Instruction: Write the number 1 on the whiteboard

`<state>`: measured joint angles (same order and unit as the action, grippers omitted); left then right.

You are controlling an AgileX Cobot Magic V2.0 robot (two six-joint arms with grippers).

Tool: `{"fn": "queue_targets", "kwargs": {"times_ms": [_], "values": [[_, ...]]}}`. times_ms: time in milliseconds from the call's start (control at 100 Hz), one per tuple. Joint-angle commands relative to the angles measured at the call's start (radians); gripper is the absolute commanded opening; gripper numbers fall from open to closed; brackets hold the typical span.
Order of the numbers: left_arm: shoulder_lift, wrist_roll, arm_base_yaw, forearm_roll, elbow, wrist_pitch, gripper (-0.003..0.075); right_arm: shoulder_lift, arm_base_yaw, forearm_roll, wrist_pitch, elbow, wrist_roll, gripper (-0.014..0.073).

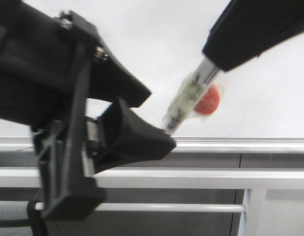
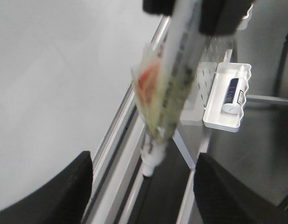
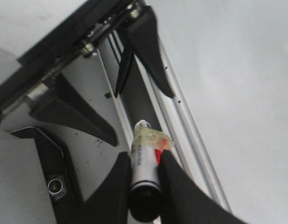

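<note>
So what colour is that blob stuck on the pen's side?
Orange-red, on the white marker pen in the right pincer; the front view shows it best.

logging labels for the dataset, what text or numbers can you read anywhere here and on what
None can be read.
marker pen: dark print along the barrel, too blurred to read.
red sticker on the pen: no legible text.
small bottle in the white tray: dark label, too small to read.
whiteboard: no writing visible.

One whiteboard (image 1: pixel 157 39); one marker pen (image 1: pixel 189 98) wrapped in tape with a red patch; two black tools (image 1: pixel 142 135) (image 3: pixel 144 172); one white tray (image 2: pixel 225 100) holding one small bottle (image 2: pixel 235 91).
</note>
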<state>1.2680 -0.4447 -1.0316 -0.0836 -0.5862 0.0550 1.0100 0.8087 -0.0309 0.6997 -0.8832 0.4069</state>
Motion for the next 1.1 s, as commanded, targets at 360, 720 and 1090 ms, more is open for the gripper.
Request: {"fn": "queue_targets", "kwargs": {"times_ms": [360, 720, 1090], "values": [[-0.334, 0.019, -0.002, -0.192, 0.111, 0.070, 0.0043, -0.353, 0.002, 0.072, -0.063, 0.074, -0.157, -0.0063], [-0.461, 0.019, -0.002, -0.282, 0.159, 0.154, -0.0020, -0.640, -0.012, 0.116, -0.119, 0.249, -0.343, -0.0063], [-0.444, 0.019, -0.002, -0.293, 0.159, 0.204, -0.0020, -0.696, -0.030, 0.118, -0.351, 0.391, -0.482, -0.0064]]}}
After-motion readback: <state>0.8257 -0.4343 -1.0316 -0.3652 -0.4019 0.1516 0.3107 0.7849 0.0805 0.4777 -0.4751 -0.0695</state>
